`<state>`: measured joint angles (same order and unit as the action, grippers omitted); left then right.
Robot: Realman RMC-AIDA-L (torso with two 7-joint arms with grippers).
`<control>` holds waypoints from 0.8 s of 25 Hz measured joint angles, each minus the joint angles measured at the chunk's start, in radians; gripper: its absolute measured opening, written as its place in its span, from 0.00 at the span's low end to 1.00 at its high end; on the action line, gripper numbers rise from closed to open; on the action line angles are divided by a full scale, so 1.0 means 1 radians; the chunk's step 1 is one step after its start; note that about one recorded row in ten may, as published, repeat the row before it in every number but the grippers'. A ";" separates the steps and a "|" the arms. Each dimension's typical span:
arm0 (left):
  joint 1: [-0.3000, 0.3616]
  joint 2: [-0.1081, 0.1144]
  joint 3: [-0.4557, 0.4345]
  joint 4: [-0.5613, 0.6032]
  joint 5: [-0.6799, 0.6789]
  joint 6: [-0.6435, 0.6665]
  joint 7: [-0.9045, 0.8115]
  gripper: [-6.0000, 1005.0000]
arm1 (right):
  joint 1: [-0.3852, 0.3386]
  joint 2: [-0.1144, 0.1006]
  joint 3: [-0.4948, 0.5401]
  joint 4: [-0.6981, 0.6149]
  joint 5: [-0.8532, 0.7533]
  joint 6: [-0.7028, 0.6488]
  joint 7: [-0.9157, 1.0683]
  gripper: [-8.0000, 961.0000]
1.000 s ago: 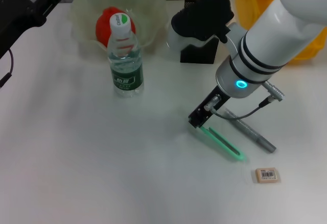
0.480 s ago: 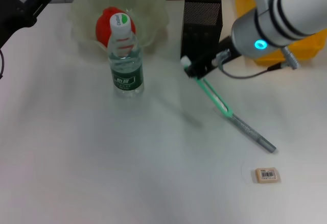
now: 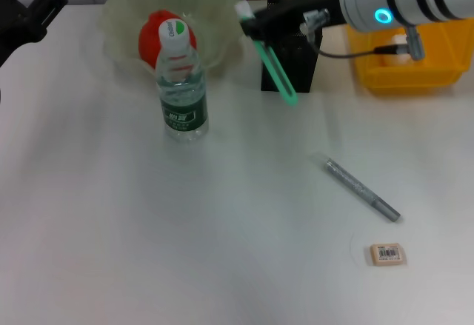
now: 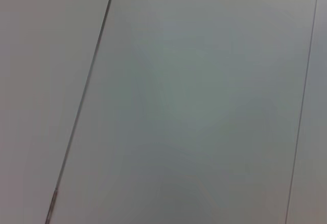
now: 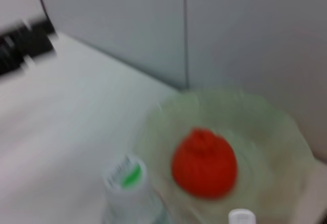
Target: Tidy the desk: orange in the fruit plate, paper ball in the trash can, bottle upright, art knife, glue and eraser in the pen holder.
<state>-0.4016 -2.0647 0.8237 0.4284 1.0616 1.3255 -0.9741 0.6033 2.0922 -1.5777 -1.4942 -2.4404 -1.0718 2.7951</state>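
Now, your right gripper (image 3: pixel 255 25), clamped on the green glue (image 3: pixel 274 69), has lifted it off the table to hang tilted just before the far holder (image 3: pixel 305 62), insertion pending; knife (image 3: pixel 361 189) and eraser (image 3: pixel 387 254) lie near right; left gripper (image 3: pixel 29 7) parked far left, fingers untellable.

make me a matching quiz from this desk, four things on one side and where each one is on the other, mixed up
Things:
1. orange
2. bottle
3. green glue stick
4. eraser

Places:
A. lying flat on the table, near the silver art knife
B. held in the air by the right gripper, in front of the pen holder
C. inside the fruit plate
D. standing upright on the table in front of the fruit plate

Pairs: 1-C, 2-D, 3-B, 4-A
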 joint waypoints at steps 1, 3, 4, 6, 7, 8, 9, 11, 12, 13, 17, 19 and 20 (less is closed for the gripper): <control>0.002 0.000 0.000 0.000 0.000 0.000 0.000 0.63 | -0.007 0.000 0.007 0.000 0.031 0.019 -0.022 0.19; 0.005 0.000 0.000 0.000 0.000 0.000 0.000 0.63 | -0.027 0.000 0.025 0.000 0.104 0.065 -0.082 0.19; 0.006 0.001 0.000 0.000 0.000 0.000 0.000 0.63 | -0.037 0.000 0.034 0.000 0.132 0.087 -0.109 0.19; 0.007 0.001 0.000 0.000 0.000 -0.001 0.000 0.63 | -0.055 0.000 0.044 0.004 0.167 0.128 -0.148 0.19; 0.008 0.001 0.000 0.000 0.000 0.000 0.000 0.63 | -0.062 0.000 0.046 0.009 0.175 0.155 -0.164 0.19; 0.008 0.001 0.000 0.000 0.000 0.000 0.000 0.63 | -0.070 0.000 0.047 0.016 0.181 0.180 -0.178 0.19; 0.008 0.001 0.000 0.000 0.000 0.000 0.000 0.63 | -0.076 0.000 0.047 0.024 0.185 0.204 -0.192 0.19; 0.008 0.001 0.000 0.000 0.000 0.000 0.000 0.63 | -0.091 0.000 0.044 0.046 0.202 0.263 -0.229 0.19; 0.007 0.001 0.000 0.000 0.000 0.000 0.000 0.63 | -0.100 0.000 0.041 0.060 0.217 0.295 -0.256 0.19; 0.007 0.002 0.000 0.000 0.000 -0.002 0.000 0.63 | -0.107 0.000 0.039 0.076 0.239 0.326 -0.287 0.19; 0.007 0.002 0.000 0.000 0.000 -0.007 -0.001 0.63 | -0.130 -0.003 0.035 0.139 0.377 0.413 -0.428 0.19; 0.008 0.002 -0.001 0.000 0.000 -0.006 -0.001 0.63 | -0.133 -0.004 0.037 0.166 0.448 0.438 -0.496 0.19; 0.008 0.002 -0.001 0.000 0.000 -0.005 -0.001 0.63 | -0.135 -0.004 0.038 0.179 0.483 0.454 -0.538 0.19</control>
<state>-0.3932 -2.0631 0.8225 0.4279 1.0615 1.3207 -0.9753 0.4685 2.0885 -1.5398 -1.3155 -1.9578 -0.6176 2.2574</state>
